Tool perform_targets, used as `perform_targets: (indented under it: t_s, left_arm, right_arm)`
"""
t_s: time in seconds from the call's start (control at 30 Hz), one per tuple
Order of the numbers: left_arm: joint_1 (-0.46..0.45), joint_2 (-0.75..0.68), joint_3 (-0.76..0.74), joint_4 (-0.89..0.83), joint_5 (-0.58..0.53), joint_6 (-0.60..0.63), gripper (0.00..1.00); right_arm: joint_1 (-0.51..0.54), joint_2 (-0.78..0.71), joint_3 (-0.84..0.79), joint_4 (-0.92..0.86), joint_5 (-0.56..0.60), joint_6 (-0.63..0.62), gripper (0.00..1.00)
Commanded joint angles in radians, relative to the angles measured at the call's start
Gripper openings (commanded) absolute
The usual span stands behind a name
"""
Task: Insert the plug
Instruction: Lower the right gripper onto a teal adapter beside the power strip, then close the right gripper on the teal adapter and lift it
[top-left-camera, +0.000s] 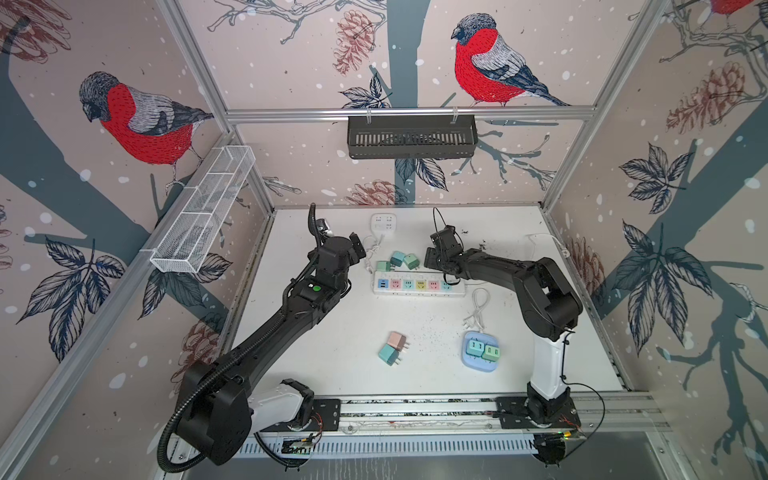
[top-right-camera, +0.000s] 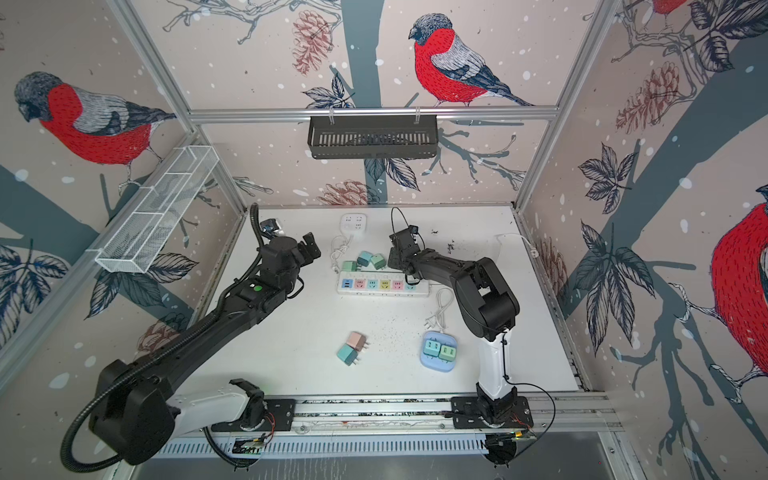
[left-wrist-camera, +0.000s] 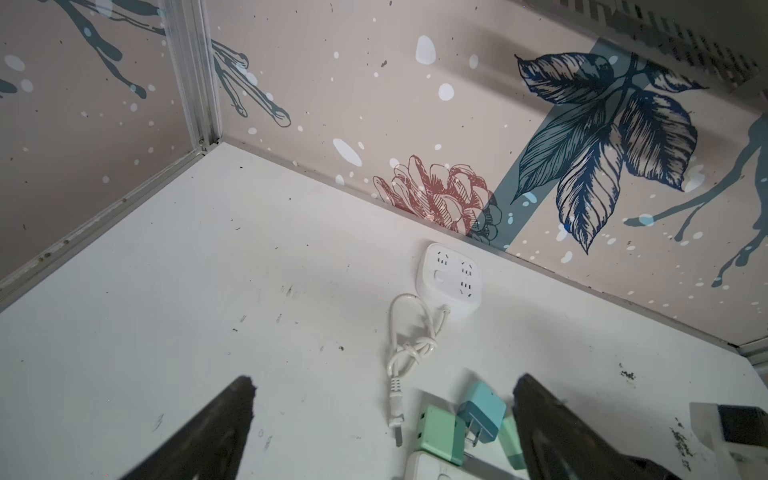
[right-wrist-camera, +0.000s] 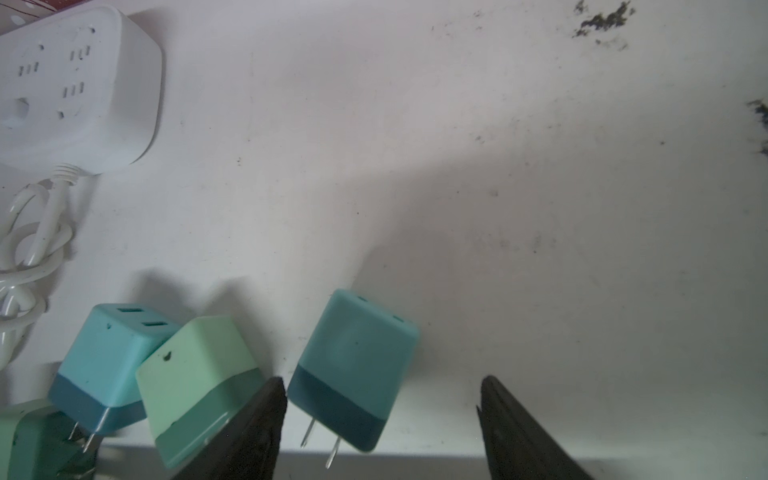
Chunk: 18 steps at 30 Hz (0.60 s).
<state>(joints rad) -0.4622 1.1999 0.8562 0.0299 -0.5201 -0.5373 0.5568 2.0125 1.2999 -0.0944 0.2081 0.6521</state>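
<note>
A white power strip (top-left-camera: 417, 284) with coloured sockets lies mid-table in both top views. Behind it lie several loose plugs. In the right wrist view a teal plug (right-wrist-camera: 353, 365) lies tilted between the fingers of my open right gripper (right-wrist-camera: 382, 380), close against one fingertip (right-wrist-camera: 270, 399) and well apart from the other; its two prongs point toward the strip's edge (right-wrist-camera: 415, 461). A blue plug (right-wrist-camera: 110, 361) and a green plug (right-wrist-camera: 195, 382) lie beside it. My left gripper (left-wrist-camera: 384, 380) hangs wide open and empty above a white cord's plug (left-wrist-camera: 397, 415).
A white square socket block (top-left-camera: 383, 223) with a knotted cord sits near the back wall. A pink and a teal plug (top-left-camera: 392, 347) lie at the front centre. A blue socket base (top-left-camera: 482, 351) holds two plugs, with a coiled white cord (top-left-camera: 478, 309) behind it.
</note>
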Motion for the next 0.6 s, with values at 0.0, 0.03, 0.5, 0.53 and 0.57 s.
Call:
perform_targets:
  t_s: [0.0,0.03,0.5,0.53,0.57]
  left_arm:
    - [0.0,-0.011,-0.005,0.065,0.027,0.034,0.97]
    - [0.001,-0.009,0.0,0.059,0.029,0.036,0.97]
    - [0.001,-0.017,0.018,0.022,-0.006,0.037,0.97]
    - [0.0,-0.015,0.02,0.021,-0.004,0.036,0.97]
    - [0.001,-0.015,0.022,0.02,0.0,0.036,0.97]
  right_arm:
    - [0.007,0.033,0.039,-0.021,-0.018,0.009,0.75]
    - [0.01,0.046,0.055,-0.029,-0.018,0.007,0.75]
    - [0.03,0.197,0.23,-0.132,0.05,0.002,0.66]
    - [0.031,0.199,0.232,-0.136,0.056,-0.005,0.64]
    - [0.031,0.201,0.233,-0.143,0.063,-0.01,0.62]
